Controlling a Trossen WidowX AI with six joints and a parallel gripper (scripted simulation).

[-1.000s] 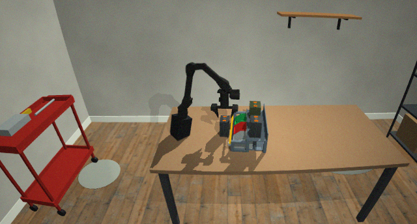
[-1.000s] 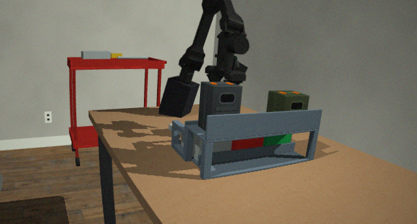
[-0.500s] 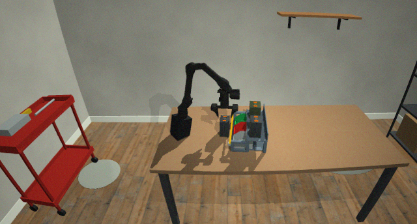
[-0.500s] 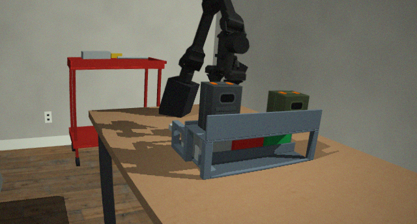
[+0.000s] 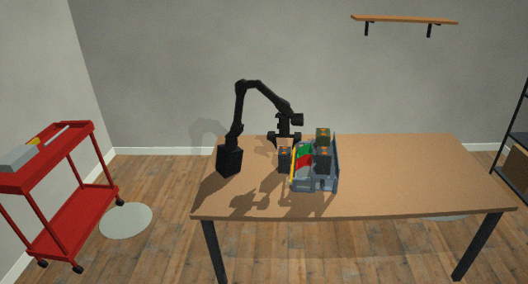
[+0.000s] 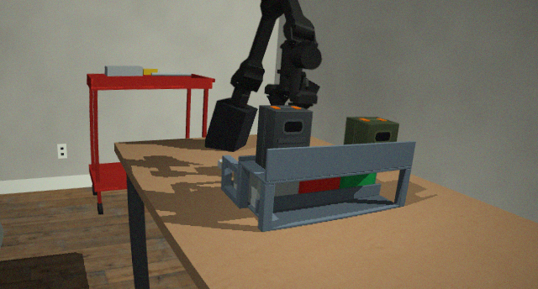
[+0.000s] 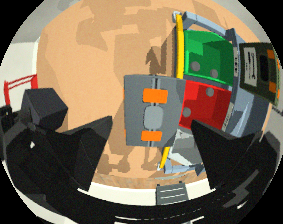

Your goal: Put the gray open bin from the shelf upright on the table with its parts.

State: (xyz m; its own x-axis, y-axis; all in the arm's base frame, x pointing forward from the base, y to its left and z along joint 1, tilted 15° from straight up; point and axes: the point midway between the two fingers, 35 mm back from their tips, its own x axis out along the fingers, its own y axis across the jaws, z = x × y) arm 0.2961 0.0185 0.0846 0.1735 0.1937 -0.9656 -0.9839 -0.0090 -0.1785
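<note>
A blue-gray shelf rack (image 5: 315,168) stands on the table and holds three open bins in a row. The gray bin (image 5: 301,175) is at the near end, the red bin (image 5: 303,162) in the middle and the green bin (image 5: 305,149) at the far end. In the exterior view the gray bin (image 6: 286,190) shows through the rack's side slot. My gripper (image 5: 285,138) is open and empty. It hovers just above a dark gray box (image 5: 285,159) with orange marks that stands on the table beside the rack. In the wrist view this box (image 7: 152,116) lies between my fingers.
A second dark box (image 5: 324,160) sits on the rack's right side and an olive box (image 5: 322,136) stands behind it. A yellow rail (image 5: 292,168) runs along the rack's left edge. A red cart (image 5: 49,185) stands at the left on the floor. A wall shelf (image 5: 403,20) hangs high up.
</note>
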